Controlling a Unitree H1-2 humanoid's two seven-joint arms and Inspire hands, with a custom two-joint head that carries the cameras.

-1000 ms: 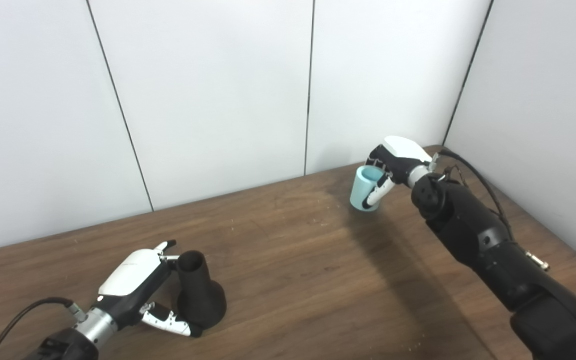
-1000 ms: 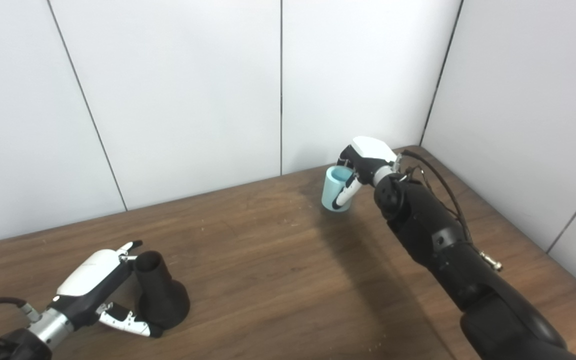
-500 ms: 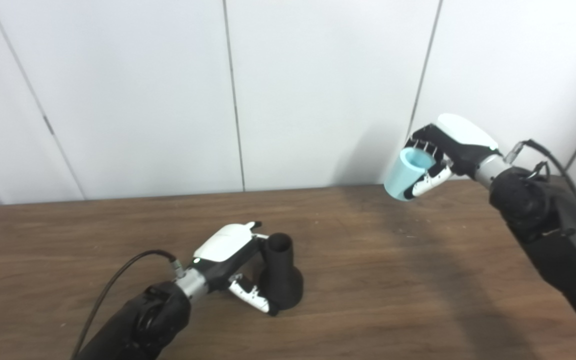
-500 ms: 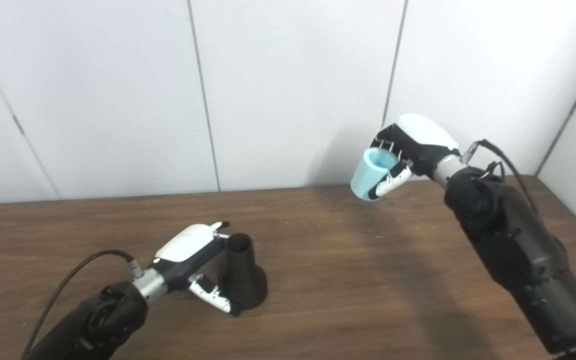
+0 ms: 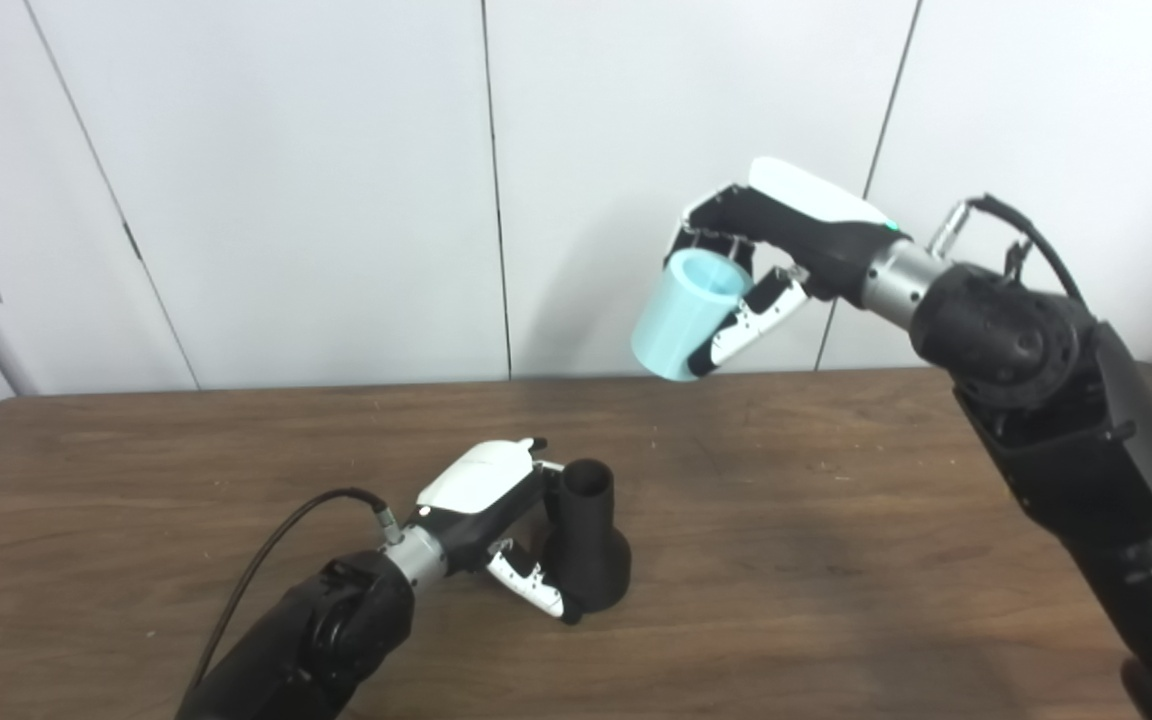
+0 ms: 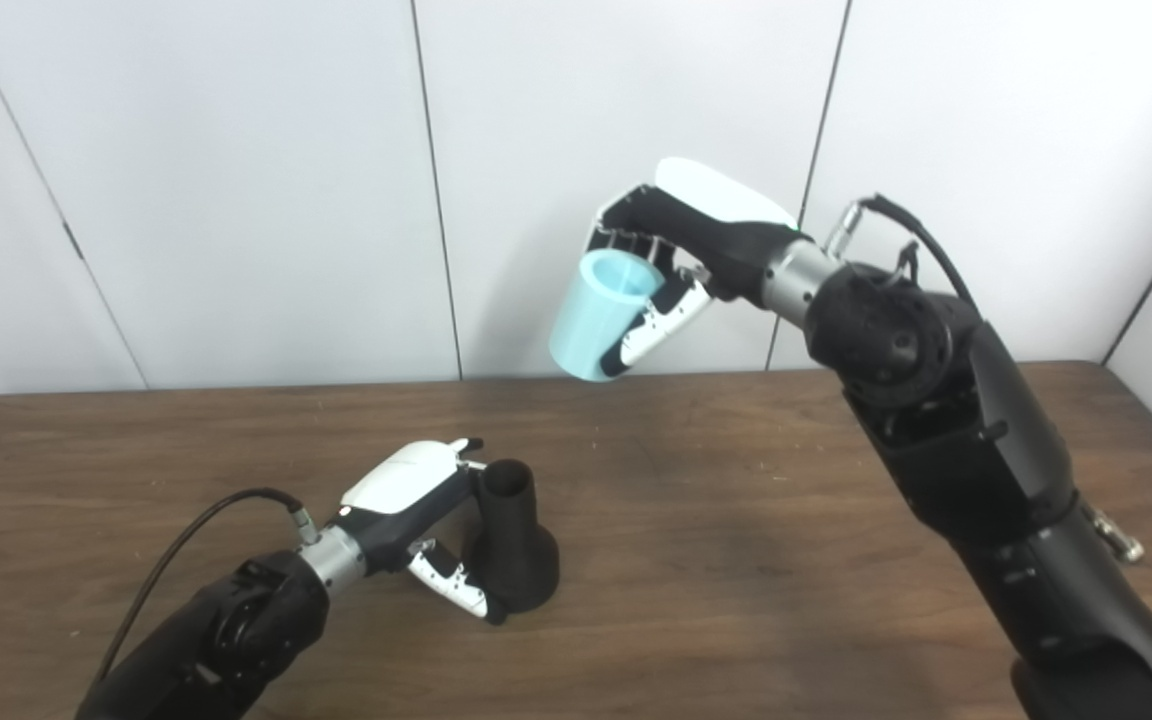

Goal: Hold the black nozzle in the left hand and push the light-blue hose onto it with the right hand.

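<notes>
2 robot hands work above a wooden table (image 5: 836, 560). Low at left, the left hand (image 5: 481, 505) grasps the upright black nozzle (image 5: 588, 550) standing on the wood. Raised at right, the right hand (image 5: 771, 255) grips the tilted light-blue hose (image 5: 676, 315) in midair.
</notes>
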